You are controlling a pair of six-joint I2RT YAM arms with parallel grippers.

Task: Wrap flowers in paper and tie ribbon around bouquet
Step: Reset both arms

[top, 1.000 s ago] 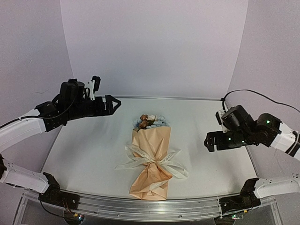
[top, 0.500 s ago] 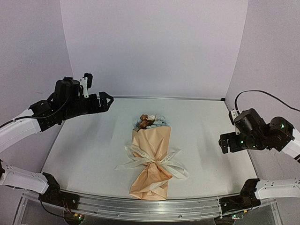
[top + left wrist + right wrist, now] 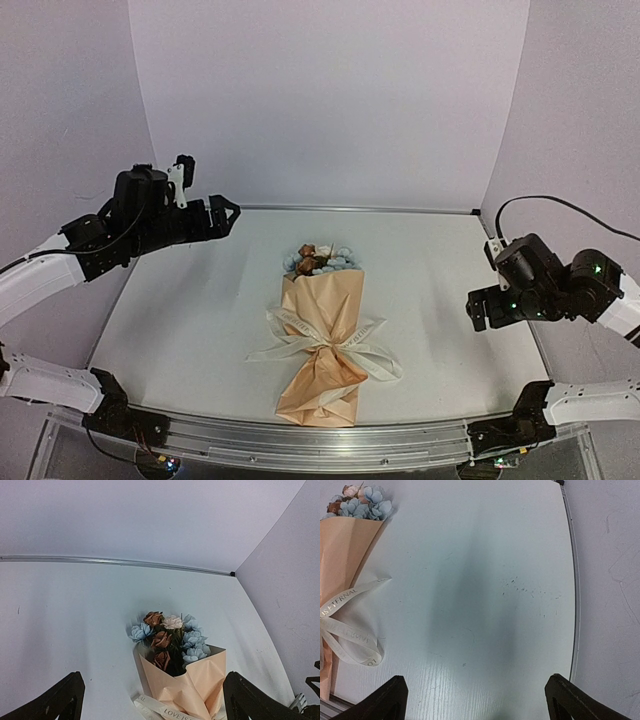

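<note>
Top external: drawn back to either side over the last second, left gripper [image 3: 228,213] and right gripper [image 3: 479,308] both spread and empty, bouquet [image 3: 322,330] lying mid-table [image 3: 180,320] with ribbon [image 3: 352,352] tied, task seemingly done.

Dark capitals printed on ribbon [image 3: 342,601]. Right wrist view: upper tail reads "IS ETERNAL". Left wrist view: strand below paper cone reads "LOVE IS", rest cut off. Lower loop lettering illegible. Top view: too small to read.
</note>
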